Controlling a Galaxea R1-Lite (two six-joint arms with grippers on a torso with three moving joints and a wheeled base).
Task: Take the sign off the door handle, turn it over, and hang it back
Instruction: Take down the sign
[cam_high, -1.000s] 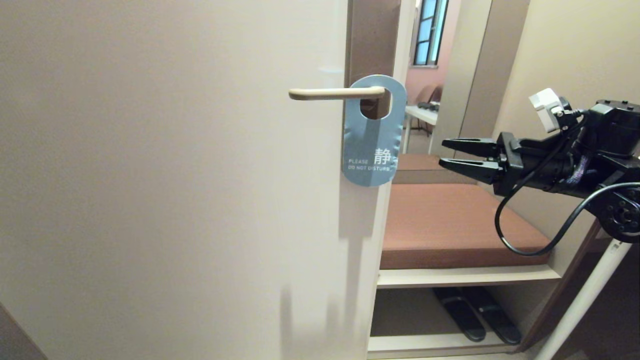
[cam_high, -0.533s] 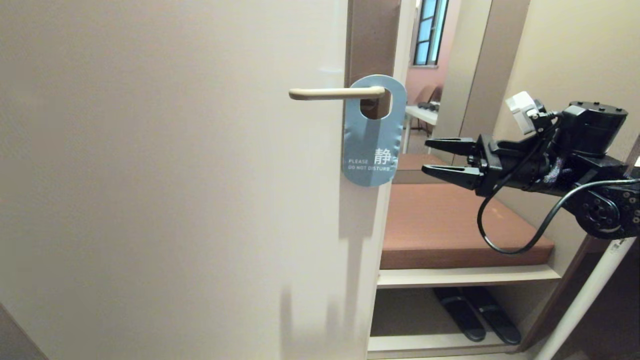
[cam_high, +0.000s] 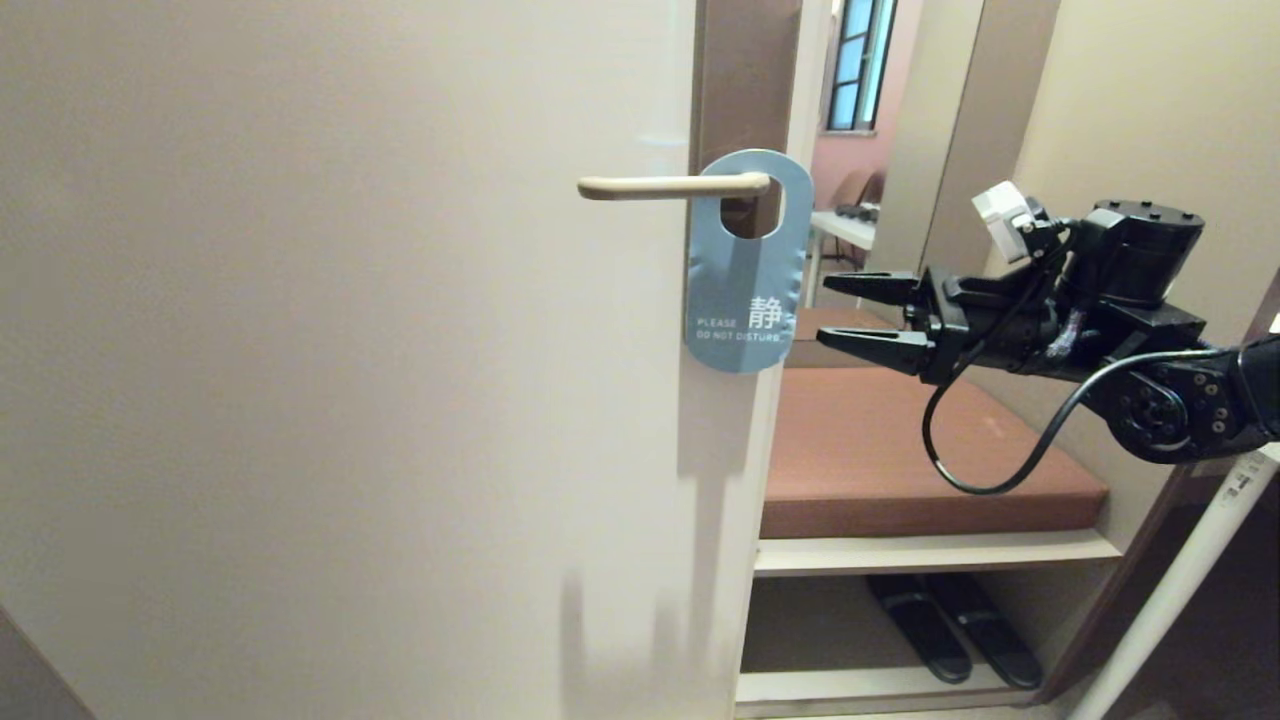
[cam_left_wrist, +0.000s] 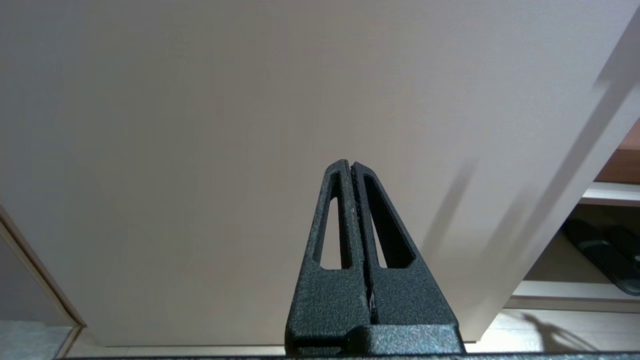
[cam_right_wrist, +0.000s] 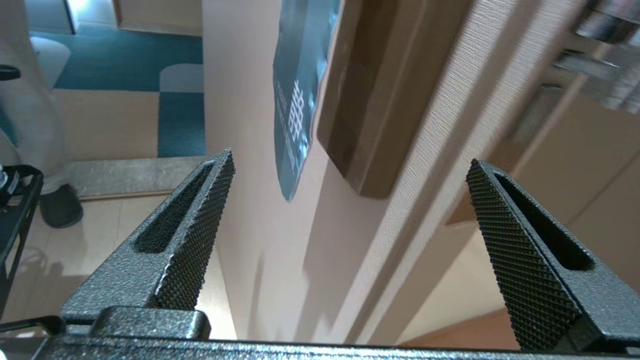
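The sign (cam_high: 745, 290) hangs by its big hole on the door handle (cam_high: 665, 186), blue "PLEASE DO NOT DISTURB" side facing me. The handle is a cream lever on a brown plate (cam_high: 745, 80) at the door's edge. My right gripper (cam_high: 835, 315) is open, level with the sign's lower half and a short way to its right, not touching it. In the right wrist view the sign (cam_right_wrist: 295, 100) and the plate (cam_right_wrist: 370, 115) lie beyond the wide-apart fingers (cam_right_wrist: 200, 235). My left gripper (cam_left_wrist: 351, 167) is shut and empty, parked low before the door.
The cream door (cam_high: 350, 400) fills the left of the head view. To its right a brown cushioned bench (cam_high: 900, 450) sits over a shelf with dark slippers (cam_high: 950, 625). A white pole (cam_high: 1170, 600) slants at the far right.
My right arm has moved left toward the sign and its jaws have spread wider. The sign, the handle and the left arm have not moved.
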